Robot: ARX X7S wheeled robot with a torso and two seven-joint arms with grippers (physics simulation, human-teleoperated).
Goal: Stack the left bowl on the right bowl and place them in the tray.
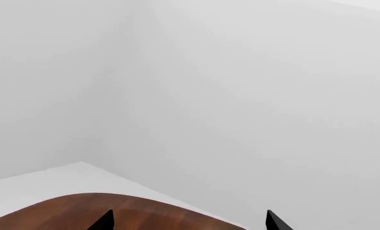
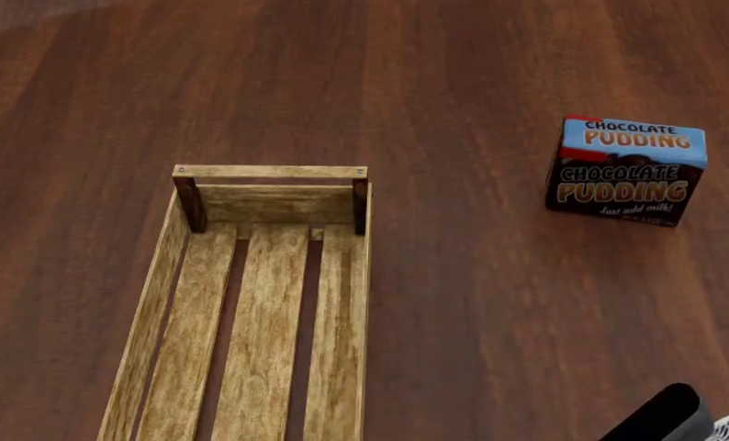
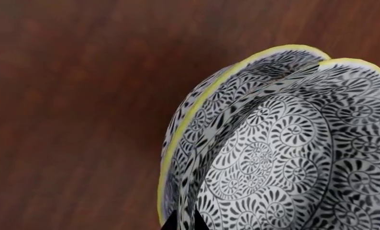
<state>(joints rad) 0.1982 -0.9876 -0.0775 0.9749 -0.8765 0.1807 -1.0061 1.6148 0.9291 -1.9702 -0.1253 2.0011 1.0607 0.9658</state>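
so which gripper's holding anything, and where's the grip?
The right gripper has its jaws pinched on the yellow rims of the stacked bowls, at their near edge. The left gripper is open, holding nothing.

Table (image 2: 487,73) is dark glossy wood, tray (image 2: 266,207) pale rough planks, bowls (image 3: 273,158) smooth glazed ceramic, pudding box (image 2: 625,171) printed cardboard.

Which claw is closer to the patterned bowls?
Right. Its claw is pinching the rim of the stacked bowls. The left claw sits by the table edge, facing a wall.
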